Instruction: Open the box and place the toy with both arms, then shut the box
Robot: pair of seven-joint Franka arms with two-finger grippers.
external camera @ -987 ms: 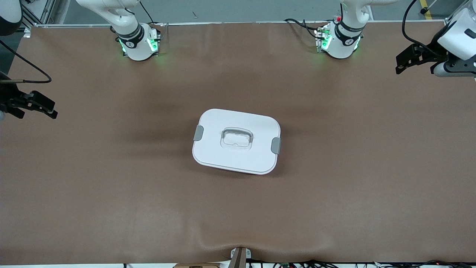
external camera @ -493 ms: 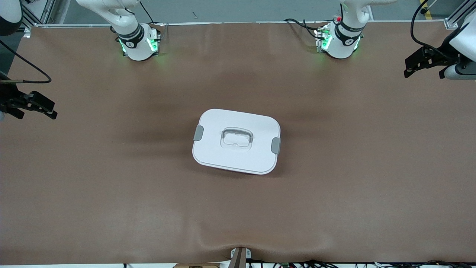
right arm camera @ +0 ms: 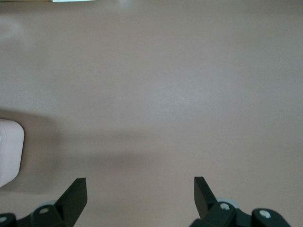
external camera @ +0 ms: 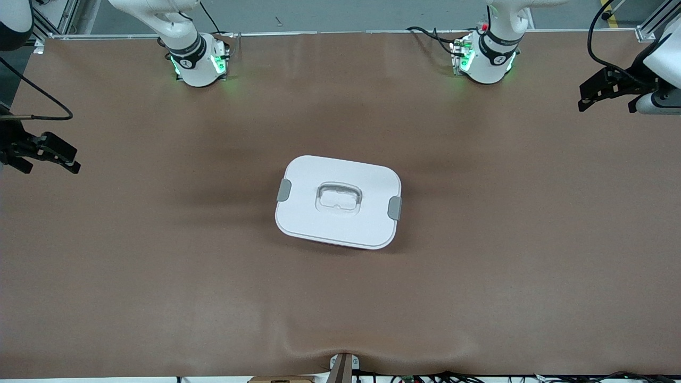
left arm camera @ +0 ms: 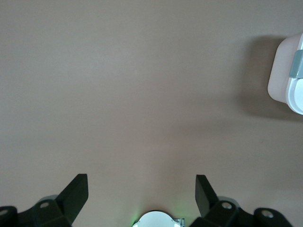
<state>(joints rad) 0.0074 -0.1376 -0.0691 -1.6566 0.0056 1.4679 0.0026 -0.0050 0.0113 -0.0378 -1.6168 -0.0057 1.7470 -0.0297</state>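
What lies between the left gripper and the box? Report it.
Only bare brown table between the left gripper and the box, per the left wrist view.

Both arms are glossy white with black joint bands. Green lights glow at the bases, and black cables trail to black fingers.

Brown mat covered the whole table, w/ a wrinkle at the near edge, mid. Grey floor showed past the far edge; aluminium frame bits at both far corners. Cables ran along the near edge. Light even, soft shadows.
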